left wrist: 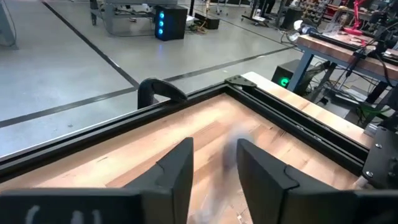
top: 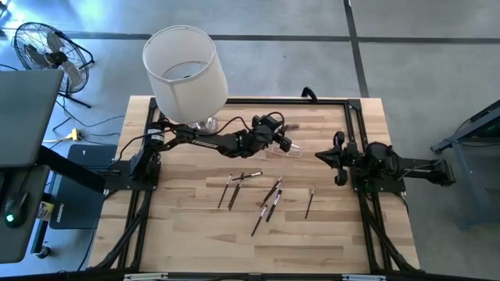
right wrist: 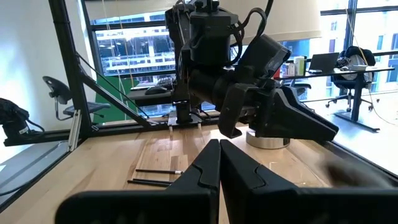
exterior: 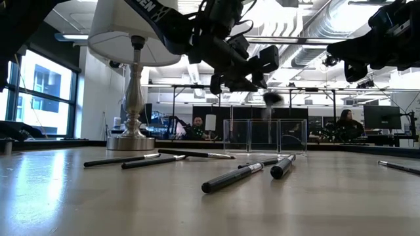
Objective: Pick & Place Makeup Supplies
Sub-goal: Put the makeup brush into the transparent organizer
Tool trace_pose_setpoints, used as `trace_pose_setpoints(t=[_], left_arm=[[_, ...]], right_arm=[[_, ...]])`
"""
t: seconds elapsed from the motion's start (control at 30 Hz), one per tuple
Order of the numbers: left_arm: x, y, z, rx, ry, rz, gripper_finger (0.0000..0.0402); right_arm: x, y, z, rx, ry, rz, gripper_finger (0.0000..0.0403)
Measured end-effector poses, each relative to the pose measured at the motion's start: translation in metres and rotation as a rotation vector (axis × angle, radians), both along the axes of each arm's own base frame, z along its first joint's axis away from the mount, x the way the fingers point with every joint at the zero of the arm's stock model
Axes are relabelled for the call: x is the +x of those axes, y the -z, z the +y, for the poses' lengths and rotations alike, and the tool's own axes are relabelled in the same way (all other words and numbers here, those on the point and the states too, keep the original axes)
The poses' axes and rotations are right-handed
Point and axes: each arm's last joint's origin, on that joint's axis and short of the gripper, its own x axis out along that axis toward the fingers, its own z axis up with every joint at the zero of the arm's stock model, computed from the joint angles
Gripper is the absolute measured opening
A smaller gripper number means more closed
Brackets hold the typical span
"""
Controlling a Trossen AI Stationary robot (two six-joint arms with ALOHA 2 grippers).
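From above, thin dark-handled makeup brushes and pencils (top: 262,195) lie scattered on the pale wood-plank tabletop (top: 187,234), in front of the white cylindrical lampshade (top: 185,75). The left gripper (top: 286,144) hangs above a clear plastic compartment organiser (top: 293,151) beside the lamp; the right gripper (top: 320,155) waits well apart.

At tabletop height, slim matte sticks lie before the clear organiser (exterior: 264,136); a blurred dark fluffy brush head (exterior: 271,98) shows above it.

The left wrist view shows its fingers (left wrist: 177,171) apart, empty.

The right wrist view shows fingers (right wrist: 205,171) pressed together.

A blurred, indistinct brush (exterior: 272,98) below the left gripper (left wrist: 214,163), over the clear organizer (exterior: 264,136)
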Motion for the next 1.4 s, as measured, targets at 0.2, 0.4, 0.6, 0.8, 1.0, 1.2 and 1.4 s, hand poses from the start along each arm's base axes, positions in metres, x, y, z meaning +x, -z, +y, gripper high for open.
trace_pose_setpoints(t=[0.2, 0.4, 0.6, 0.8, 1.0, 1.2, 1.4], left_arm=[[0.000, 0.000, 0.000, 0.000, 0.000, -0.001, 0.0137], [0.001, -0.003, -0.002, -0.001, 0.044, -0.029, 0.0138], [0.010, -0.022, -0.018, 0.032, 0.117, -0.099, 0.0138], [0.021, -0.058, -0.053, 0.151, 0.154, -0.033, 0.0100], [0.025, -0.093, -0.092, 0.150, 0.283, 0.126, 0.0013], [0.019, -0.105, -0.118, -0.005, 0.391, 0.178, 0.0016], [0.007, -0.085, -0.136, -0.304, 0.508, 0.317, 0.0003]], right_arm=[[0.000, 0.000, 0.000, 0.000, 0.000, 0.000, 0.0001], [0.000, 0.000, 0.000, 0.000, 0.000, 0.000, 0.0000], [0.000, 0.000, 0.000, 0.000, 0.000, 0.000, 0.0001], [0.000, 0.000, 0.000, 0.000, 0.000, 0.000, 0.0000], [0.000, 0.000, 0.000, 0.000, 0.000, 0.000, 0.0001], [0.000, 0.000, 0.000, 0.000, 0.000, 0.000, 0.0000], [0.000, 0.000, 0.000, 0.000, 0.000, 0.000, 0.0000]])
